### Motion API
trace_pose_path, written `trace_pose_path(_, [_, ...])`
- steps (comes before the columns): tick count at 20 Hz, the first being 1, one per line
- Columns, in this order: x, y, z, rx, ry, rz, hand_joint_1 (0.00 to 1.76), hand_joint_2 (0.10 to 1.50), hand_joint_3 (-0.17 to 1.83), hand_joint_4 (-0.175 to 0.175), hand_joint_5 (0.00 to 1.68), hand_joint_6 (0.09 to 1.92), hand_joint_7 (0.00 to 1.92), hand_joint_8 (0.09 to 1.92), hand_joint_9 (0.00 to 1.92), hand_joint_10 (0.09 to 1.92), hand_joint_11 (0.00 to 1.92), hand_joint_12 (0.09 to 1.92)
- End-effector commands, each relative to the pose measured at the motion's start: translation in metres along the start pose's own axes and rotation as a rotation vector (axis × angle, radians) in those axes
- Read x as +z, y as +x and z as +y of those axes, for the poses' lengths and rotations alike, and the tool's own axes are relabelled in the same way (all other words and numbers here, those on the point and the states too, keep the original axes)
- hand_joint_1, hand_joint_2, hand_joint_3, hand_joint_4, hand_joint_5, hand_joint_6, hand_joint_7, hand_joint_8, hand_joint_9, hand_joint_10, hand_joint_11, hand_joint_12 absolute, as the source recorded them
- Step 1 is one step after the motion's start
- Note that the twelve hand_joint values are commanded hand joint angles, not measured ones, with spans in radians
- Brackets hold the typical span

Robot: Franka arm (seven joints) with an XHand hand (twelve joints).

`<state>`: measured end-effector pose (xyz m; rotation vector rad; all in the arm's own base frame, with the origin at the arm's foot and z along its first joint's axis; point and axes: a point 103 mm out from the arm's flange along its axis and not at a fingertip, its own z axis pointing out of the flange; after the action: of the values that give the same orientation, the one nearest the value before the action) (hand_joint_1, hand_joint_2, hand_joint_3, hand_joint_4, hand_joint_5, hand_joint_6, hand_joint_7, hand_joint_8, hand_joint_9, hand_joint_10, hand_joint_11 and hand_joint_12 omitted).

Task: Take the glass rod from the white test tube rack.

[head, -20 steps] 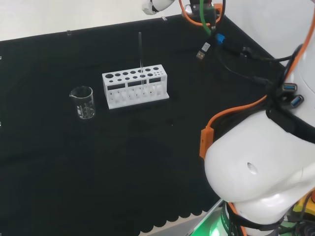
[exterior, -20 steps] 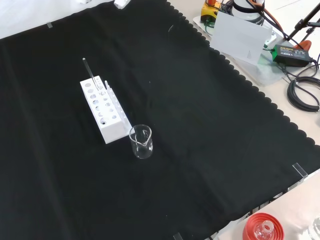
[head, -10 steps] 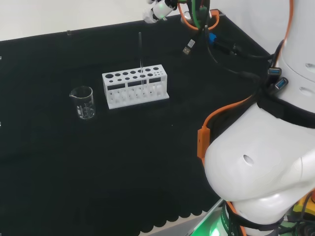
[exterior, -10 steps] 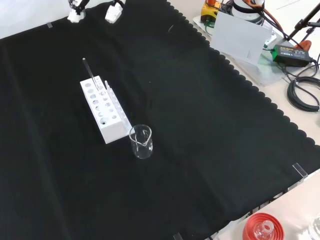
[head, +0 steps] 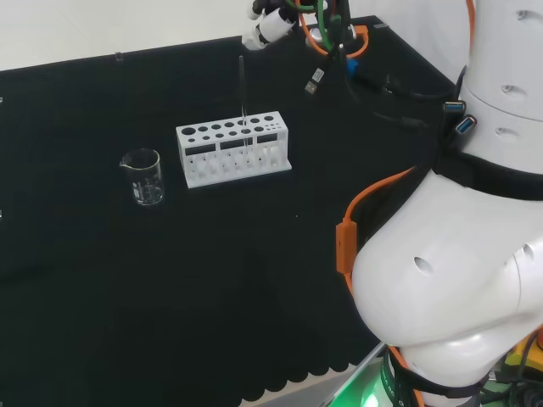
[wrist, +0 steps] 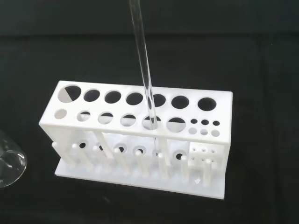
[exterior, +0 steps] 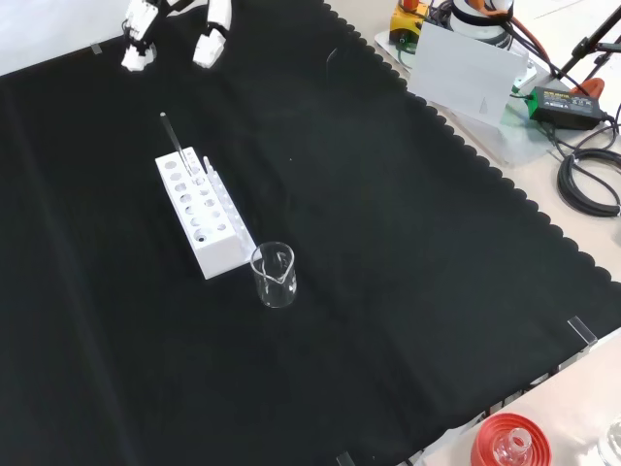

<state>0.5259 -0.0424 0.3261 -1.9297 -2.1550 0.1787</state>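
Thin clear glass rod (wrist: 144, 65) stands near-upright in white plastic holed rack (head: 233, 153); black-and-white hand (exterior: 175, 29) relaxed, holding nothing

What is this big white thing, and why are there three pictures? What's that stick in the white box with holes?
The big white thing is a robot arm. Three cameras watch it: one from behind the arm, one from in front, one on its wrist, very close up. At the arm's end is a robot hand with fingers, hanging above the black cloth and holding nothing. The box with holes is a test tube rack. The stick is a glass rod standing in one hole. Beside the rack stands a small glass beaker.
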Motion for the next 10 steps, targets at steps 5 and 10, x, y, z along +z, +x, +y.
trace_pose_path(5, [0.020, 0.002, 0.021, -0.023, 0.051, 0.021, 0.55, 0.84, 0.42, -0.050, 0.42, 0.09, 0.45, 0.81, 0.59, 0.86, 0.53, 1.35])
trace_pose_path(10, [0.027, 0.003, 0.028, -0.031, 0.070, 0.021, 0.55, 0.84, 0.42, -0.053, 0.43, 0.09, 0.46, 0.81, 0.59, 0.85, 0.54, 1.33])
